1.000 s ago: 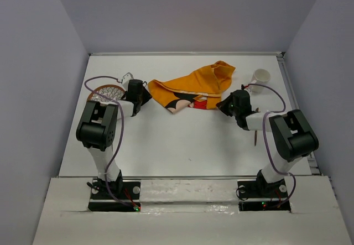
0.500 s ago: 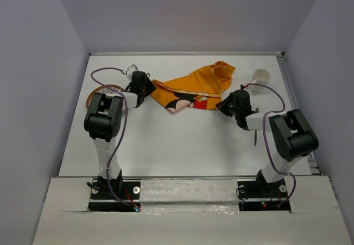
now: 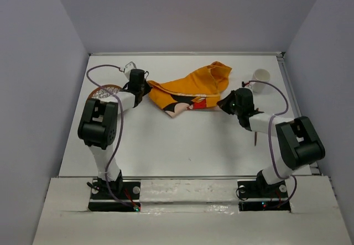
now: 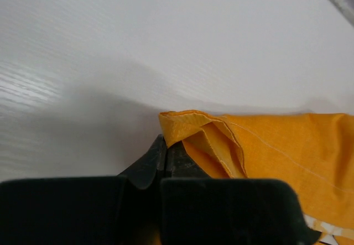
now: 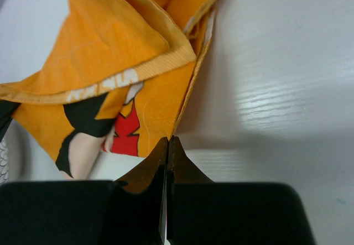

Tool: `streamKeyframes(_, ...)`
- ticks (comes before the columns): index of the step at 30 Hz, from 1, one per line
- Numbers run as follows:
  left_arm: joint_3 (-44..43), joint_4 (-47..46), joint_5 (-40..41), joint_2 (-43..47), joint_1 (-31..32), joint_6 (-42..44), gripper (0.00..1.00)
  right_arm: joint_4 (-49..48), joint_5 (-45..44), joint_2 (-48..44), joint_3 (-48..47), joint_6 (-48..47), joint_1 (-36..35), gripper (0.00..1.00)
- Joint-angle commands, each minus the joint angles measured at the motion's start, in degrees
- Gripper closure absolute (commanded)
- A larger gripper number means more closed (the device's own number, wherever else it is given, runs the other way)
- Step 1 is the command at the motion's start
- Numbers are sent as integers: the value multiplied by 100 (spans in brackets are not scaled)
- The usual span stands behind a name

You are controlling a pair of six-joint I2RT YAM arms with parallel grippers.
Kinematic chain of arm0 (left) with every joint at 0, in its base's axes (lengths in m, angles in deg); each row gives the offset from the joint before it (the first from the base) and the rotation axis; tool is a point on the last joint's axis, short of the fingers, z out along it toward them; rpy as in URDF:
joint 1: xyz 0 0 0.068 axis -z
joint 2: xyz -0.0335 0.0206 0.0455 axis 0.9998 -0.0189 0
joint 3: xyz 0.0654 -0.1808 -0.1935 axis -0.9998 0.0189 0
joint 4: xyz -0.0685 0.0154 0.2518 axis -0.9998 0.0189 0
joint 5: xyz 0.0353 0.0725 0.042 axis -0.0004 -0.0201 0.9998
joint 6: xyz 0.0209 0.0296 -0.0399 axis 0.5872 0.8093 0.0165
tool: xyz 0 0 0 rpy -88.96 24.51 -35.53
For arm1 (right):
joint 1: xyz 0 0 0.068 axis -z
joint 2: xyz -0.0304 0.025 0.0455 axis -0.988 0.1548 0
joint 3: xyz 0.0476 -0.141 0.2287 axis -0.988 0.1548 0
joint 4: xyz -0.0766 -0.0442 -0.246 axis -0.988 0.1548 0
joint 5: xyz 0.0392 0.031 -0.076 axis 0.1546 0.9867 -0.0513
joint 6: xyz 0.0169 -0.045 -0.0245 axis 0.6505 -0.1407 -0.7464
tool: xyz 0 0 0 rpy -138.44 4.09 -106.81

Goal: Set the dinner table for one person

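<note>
Between pale lavender-grey walls (image 3: 44, 62), the dinner table (image 3: 166, 145): 1 white rectangular top filling the whole floor of the enclosure, with both arm bases at its near edge. The near half is bare white between the arms. A bare strip also runs along the far edge behind the cloth.

Arms: 2. The left arm (image 3: 99, 123) reaches up the left side. The right arm (image 3: 287, 140) reaches up the right side and bends inward.

Placemat (image 3: 191, 84): 1, orange cloth with a cartoon print. It is crumpled and folded over itself, not flat. It lies on the far half of the table, about midway between the left and right edges.

Left gripper (image 3: 147, 86): at the placemat's left corner. In the wrist view its fingers (image 4: 146, 165) are pressed together with no gap. The folded corner's hem runs into the seam at their tips, so it is pinching that corner.

Right gripper (image 3: 222, 104): at the placemat's near right edge. Its fingers (image 5: 141, 173) are pressed together. The cloth edge runs straight into the tips, so it is pinching the hem.

Round dish (image 3: 104, 92): 1, brown rim, netted pattern. It sits by the left edge, partly hidden by the left arm.

Cup (image 3: 260, 78): 1, white, towards the far right corner, apart from the cloth.

Thin stick (image 3: 255, 140): 1, beside the right arm near the right edge. Too small to identify.
</note>
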Motion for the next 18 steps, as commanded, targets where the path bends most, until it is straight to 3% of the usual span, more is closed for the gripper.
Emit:
streamKeyframes(1,221,150,647,2199,19,562,100,534,-200,-1175,-147,-587,28,100)
streamKeyframes(6,301,757,992,4152,37,835,100,1964,-587,-3229,-681,-1210,28,100)
streamKeyframes(9,47,1223,1018,4821,37,879,100,2852,-930,-4171,-1182,-1448,28,100)
streamKeyframes(18,-490,2137,1062,5861,28,1038,100,4288,-1431,-5256,-2502,-1932,28,100)
